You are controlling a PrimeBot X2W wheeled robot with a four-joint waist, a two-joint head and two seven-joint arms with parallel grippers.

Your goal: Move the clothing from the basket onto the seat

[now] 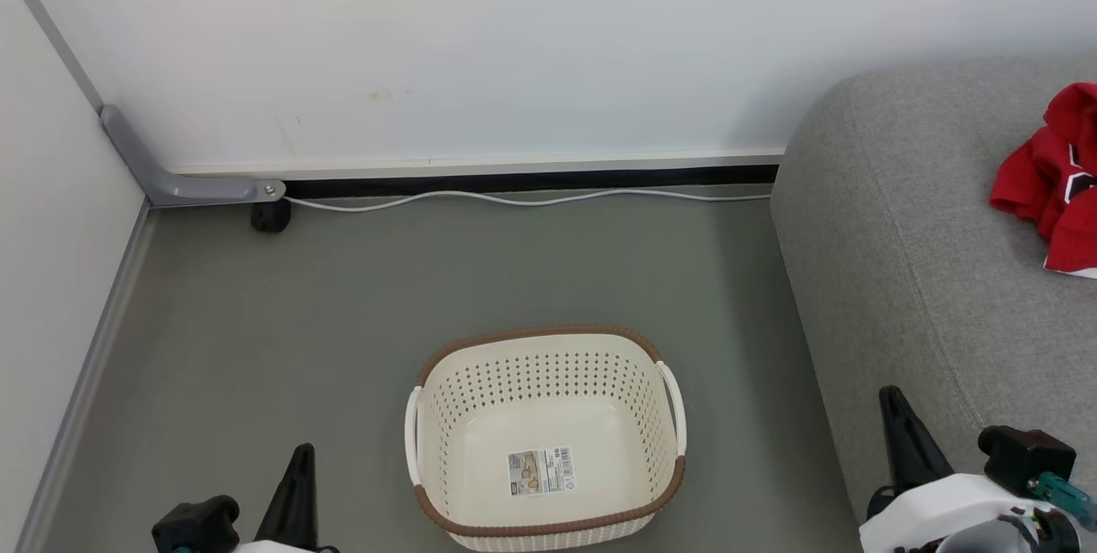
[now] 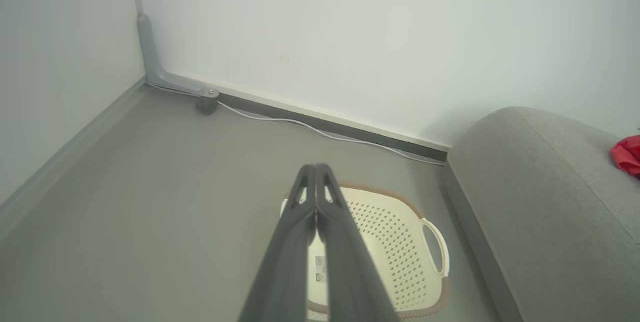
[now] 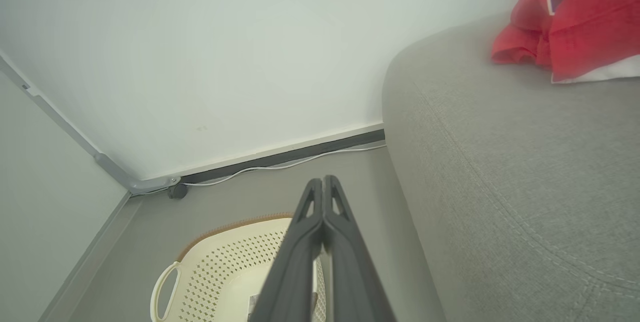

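The cream basket (image 1: 638, 416) stands on the floor with nothing inside but the barcode sticker (image 1: 540, 471) on its bottom. The red clothing (image 1: 1050, 180) lies bunched on the grey seat (image 1: 908, 261) at the far right, with white trim and a dark number patch showing. My left gripper (image 1: 302, 453) is shut at the lower left, left of the basket, holding nothing. My right gripper (image 1: 891, 394) is shut at the lower right, over the seat's front edge. From the wrists I see the basket (image 2: 400, 242), the clothing (image 3: 575, 27) and both shut grippers (image 2: 316, 166) (image 3: 323, 178).
A white wall with a dark skirting runs along the back, with a white cable (image 1: 531, 198) lying at its foot. A grey bracket (image 1: 171, 180) and a small black wheel (image 1: 270, 217) stand in the left corner. Grey floor (image 1: 343, 304) surrounds the basket.
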